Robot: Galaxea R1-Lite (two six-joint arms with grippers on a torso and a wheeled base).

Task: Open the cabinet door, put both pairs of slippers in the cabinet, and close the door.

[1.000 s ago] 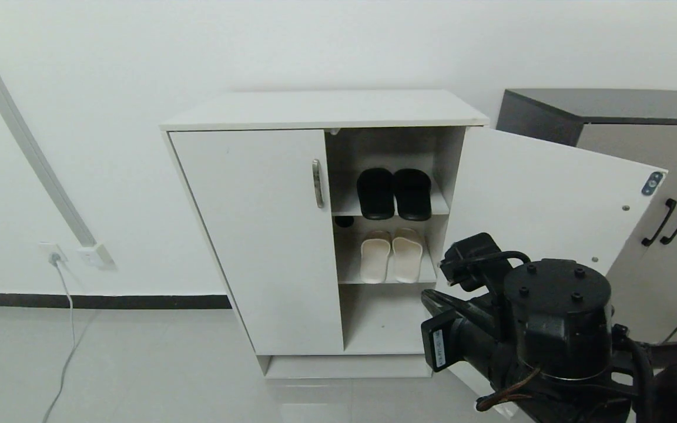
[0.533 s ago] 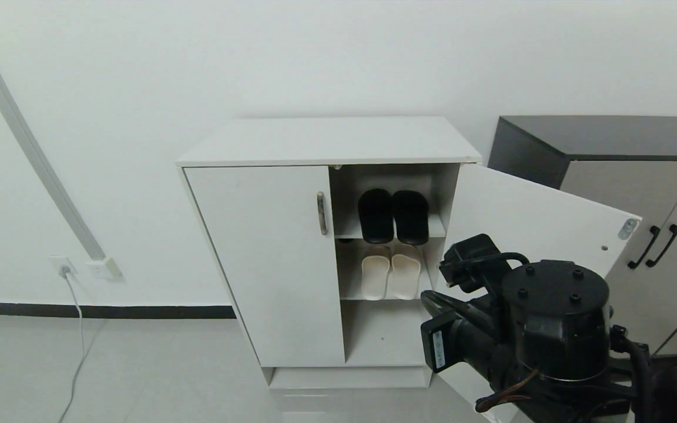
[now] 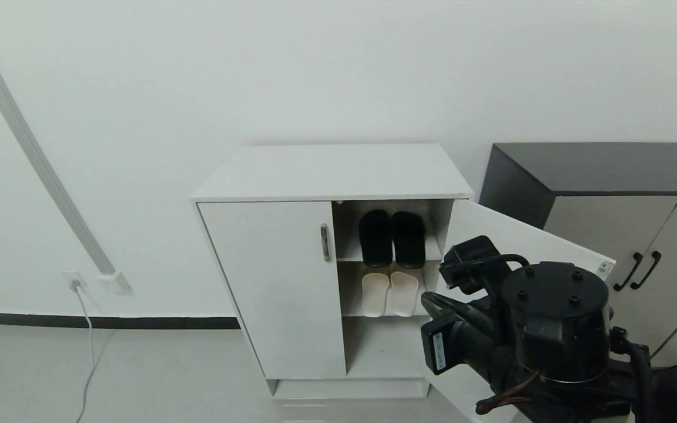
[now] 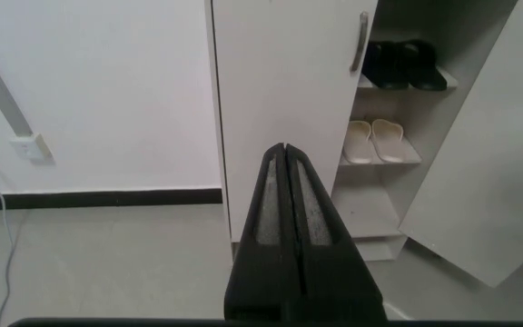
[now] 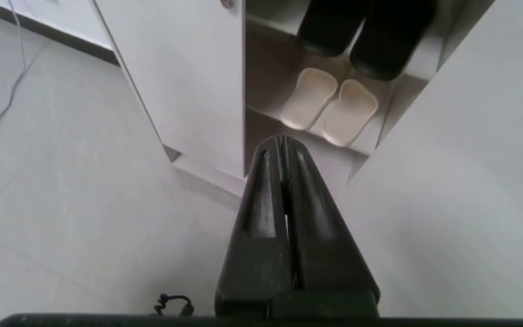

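Over the last second the whole head view is shifting, so the camera is moving and not the things: the cabinet (image 3: 332, 170) is showing lower and smaller, while slippers and doors are keeping their places on it. The left hand (image 4: 285, 150) is hanging with its fingers pressed together and holding nothing, pointing at the cabinet front; the right hand (image 5: 282, 141) is likewise pressed together and empty, pointing at the lower shelves beside the open door (image 3: 520, 252). Both pairs are already lying inside: the black slippers (image 3: 392, 238) on the upper shelf, the cream slippers (image 3: 389, 294) on the shelf below, each pair side by side. Only closing seems to be remaining. The open door is looking like a thin, stiff, light panel that should be swinging easily on its hinges; its handle is not showing, so pushing its outer face near the free edge is probably the better hold. The shut door (image 3: 274, 282) is carrying a metal handle (image 3: 325, 242). The cabinet is standing on a pale glossy floor (image 3: 138, 376) against a white wall (image 3: 315, 70) with a black skirting (image 3: 97, 322), a socket (image 3: 72, 277) and a hanging cable (image 3: 89, 352); a grey cabinet (image 3: 609, 170) is standing just beside it.
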